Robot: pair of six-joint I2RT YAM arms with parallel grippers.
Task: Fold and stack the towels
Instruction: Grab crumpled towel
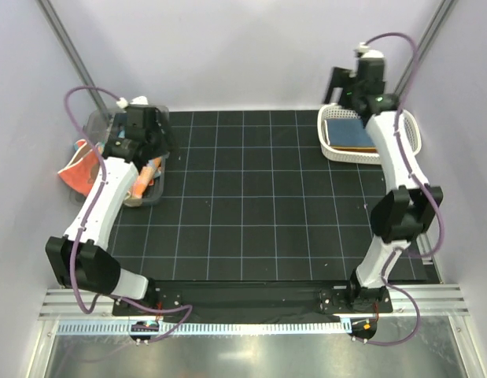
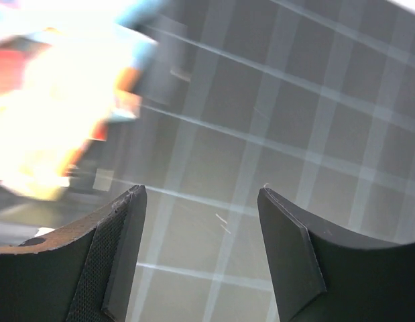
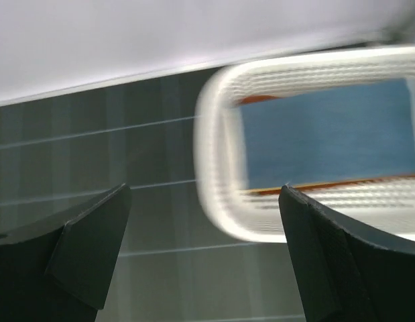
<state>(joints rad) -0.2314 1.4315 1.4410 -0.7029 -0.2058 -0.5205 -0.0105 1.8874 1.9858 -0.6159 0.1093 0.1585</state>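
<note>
My left gripper (image 2: pixel 200 201) is spread wide over the clear bin (image 1: pixel 97 120) at the upper left of the top view, where loose towels (image 1: pixel 76 167) lie heaped. My right gripper (image 3: pixel 204 194) is spread too, near the white basket (image 1: pixel 412 134) at the upper right, which holds a folded blue towel (image 1: pixel 349 134).

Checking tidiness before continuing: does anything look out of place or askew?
Yes. A coral-red towel hangs crumpled over the left rim of the clear bin, partly outside it. The blue towel in the white basket lies flat.

Pale, perhaps lilac walls (image 1: pixel 243 47) surround a black gridded tabletop (image 1: pixel 251 205).
</note>
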